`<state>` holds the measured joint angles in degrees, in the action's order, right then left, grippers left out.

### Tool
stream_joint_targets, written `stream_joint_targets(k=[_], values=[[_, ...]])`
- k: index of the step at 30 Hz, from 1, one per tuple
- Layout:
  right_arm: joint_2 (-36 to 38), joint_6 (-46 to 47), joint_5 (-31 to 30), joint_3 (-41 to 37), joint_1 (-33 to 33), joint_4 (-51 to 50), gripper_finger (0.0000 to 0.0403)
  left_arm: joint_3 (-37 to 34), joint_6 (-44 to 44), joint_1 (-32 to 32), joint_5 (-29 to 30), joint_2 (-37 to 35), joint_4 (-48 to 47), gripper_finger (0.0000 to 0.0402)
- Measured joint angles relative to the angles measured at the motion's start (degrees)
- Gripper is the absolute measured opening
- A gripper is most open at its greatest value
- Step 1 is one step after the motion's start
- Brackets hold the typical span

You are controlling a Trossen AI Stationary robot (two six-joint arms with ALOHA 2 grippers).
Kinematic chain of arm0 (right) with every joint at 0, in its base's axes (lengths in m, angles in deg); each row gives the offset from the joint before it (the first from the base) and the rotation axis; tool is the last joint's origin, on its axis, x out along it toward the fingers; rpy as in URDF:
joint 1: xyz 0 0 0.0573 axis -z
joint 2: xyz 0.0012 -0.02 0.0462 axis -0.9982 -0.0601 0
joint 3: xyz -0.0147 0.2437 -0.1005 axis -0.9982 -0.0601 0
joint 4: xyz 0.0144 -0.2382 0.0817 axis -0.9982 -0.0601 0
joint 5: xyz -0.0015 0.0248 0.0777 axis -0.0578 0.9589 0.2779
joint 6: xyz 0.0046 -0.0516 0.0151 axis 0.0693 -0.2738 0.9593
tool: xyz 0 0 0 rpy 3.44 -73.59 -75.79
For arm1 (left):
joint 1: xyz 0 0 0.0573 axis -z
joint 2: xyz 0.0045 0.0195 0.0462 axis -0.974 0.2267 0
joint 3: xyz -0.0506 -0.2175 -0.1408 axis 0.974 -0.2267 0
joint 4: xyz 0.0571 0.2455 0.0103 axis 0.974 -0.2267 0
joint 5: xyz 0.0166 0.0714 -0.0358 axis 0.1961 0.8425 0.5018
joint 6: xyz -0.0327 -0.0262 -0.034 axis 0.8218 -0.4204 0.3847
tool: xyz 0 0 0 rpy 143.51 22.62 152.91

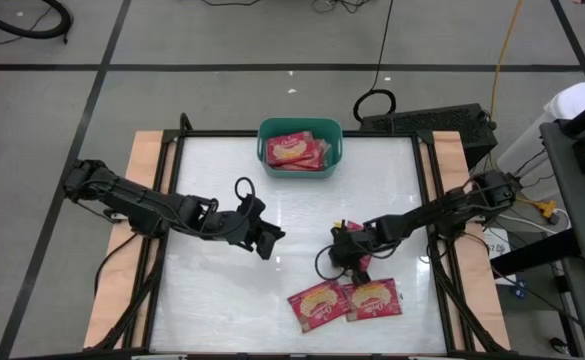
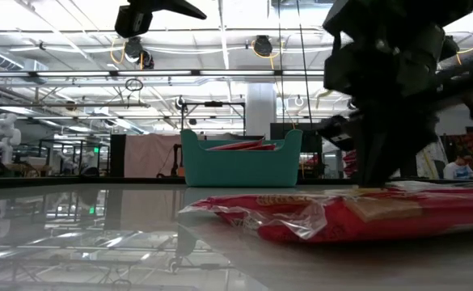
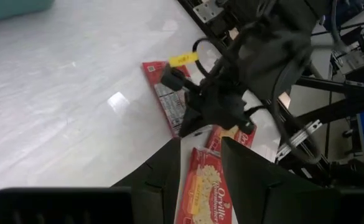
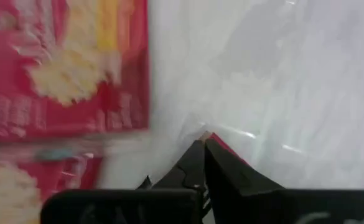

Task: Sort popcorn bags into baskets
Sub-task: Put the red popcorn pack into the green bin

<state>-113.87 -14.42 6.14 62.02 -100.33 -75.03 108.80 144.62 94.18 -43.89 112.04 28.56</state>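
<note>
Popcorn bags on desk (image 1: 212, 310): three visible. Two lie side by side at 6 o'clock, popcorn picture up: one (image 1: 318, 303), other (image 1: 374, 298) touching it. Third (image 1: 357, 262) under right end effector (image 1: 349, 246), near centre, mostly hidden.

Bags in basket: at least two (image 1: 297, 151), overlapping; exact count cannot tell.

Baskets: one teal tub (image 1: 336, 158) at 12 o'clock.

Arms: two. End effectors: two, left one (image 1: 269, 243) toward 9 o'clock of centre.
</note>
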Motion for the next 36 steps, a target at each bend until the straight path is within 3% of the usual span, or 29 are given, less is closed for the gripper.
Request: stream_joint_targets(k=[10,15,24,31,36], values=[[7.5,9.1,-3.1,0.1,4.8,-3.9,0.0000,0.0,-0.9,0.0,0.5,0.0,-0.2,0.0118],[12.1,7.6,1.3,0.1,7.2,-11.2,0.0012,0.0,-0.9,0.0,0.5,0.0,-0.4,0.0118],[17.7,4.4,1.5,0.1,3.4,-18.2,0.0124,0.0,-1.2,0.1,0.5,0.0,-0.5,0.0118],[14.2,5.0,1.5,0.2,-0.6,-7.0,0.0220,0.0,-3.1,-0.1,1.4,0.0,-0.5,0.0118],[8.3,2.6,1.2,0.2,-1.9,1.1,0.0253,0.0,-2.6,0.0,1.4,0.0,-0.6,0.0118]])
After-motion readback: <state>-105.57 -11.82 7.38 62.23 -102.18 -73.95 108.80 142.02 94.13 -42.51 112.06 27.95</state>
